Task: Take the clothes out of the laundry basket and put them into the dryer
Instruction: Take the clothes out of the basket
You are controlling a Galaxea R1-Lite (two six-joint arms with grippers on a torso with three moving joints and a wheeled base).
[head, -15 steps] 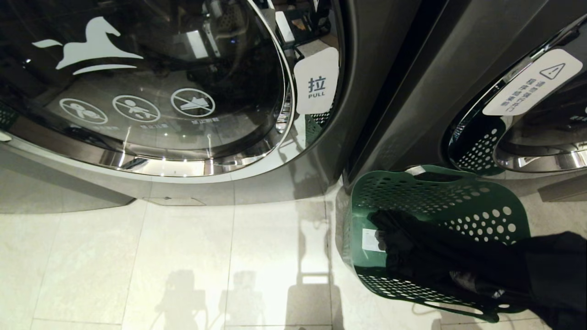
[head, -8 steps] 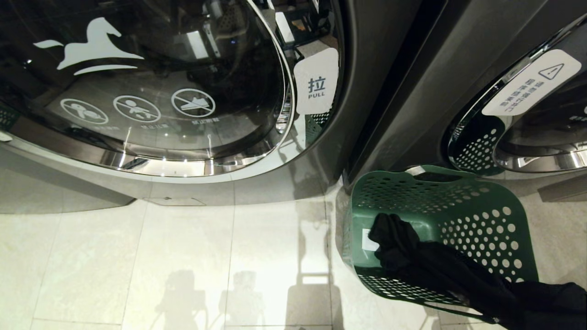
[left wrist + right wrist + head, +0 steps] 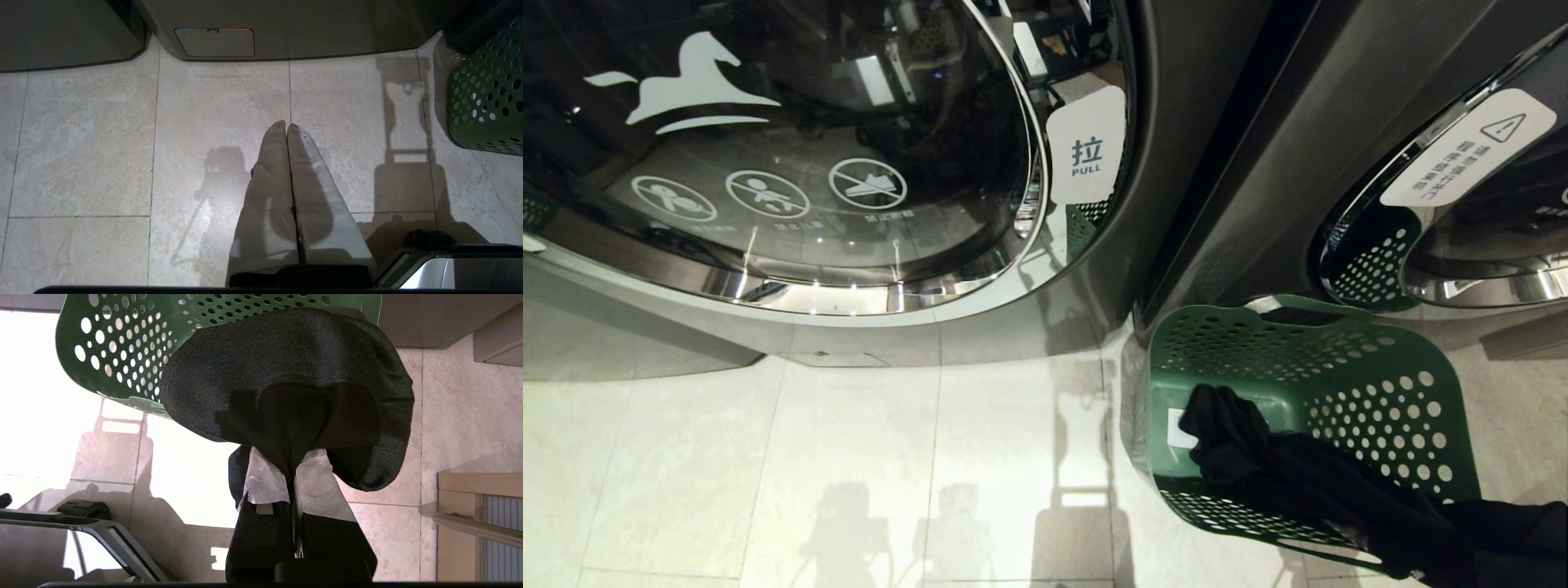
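A green perforated laundry basket [image 3: 1307,367] stands on the floor between two machines. A black garment [image 3: 1298,482] hangs over its near rim and trails off toward the lower right edge of the head view. In the right wrist view my right gripper [image 3: 292,459] is shut on this black garment [image 3: 294,367], which bulges in front of the basket [image 3: 122,347]. The dryer [image 3: 792,147] on the left has its round glass door closed, with a white PULL label [image 3: 1086,155] at the door's edge. My left gripper [image 3: 286,125] hangs shut and empty over the floor tiles.
A second machine [image 3: 1462,204] with a warning sticker stands right behind the basket. A small access panel [image 3: 214,41] sits at the dryer's base. Parts of my base [image 3: 90,531] lie near the floor. A wooden frame [image 3: 478,522] is beside the right gripper.
The black garment has been drawn down and toward the lower right, so less of it shows in the head view and more of the basket's inner wall is uncovered. The left arm stayed still.
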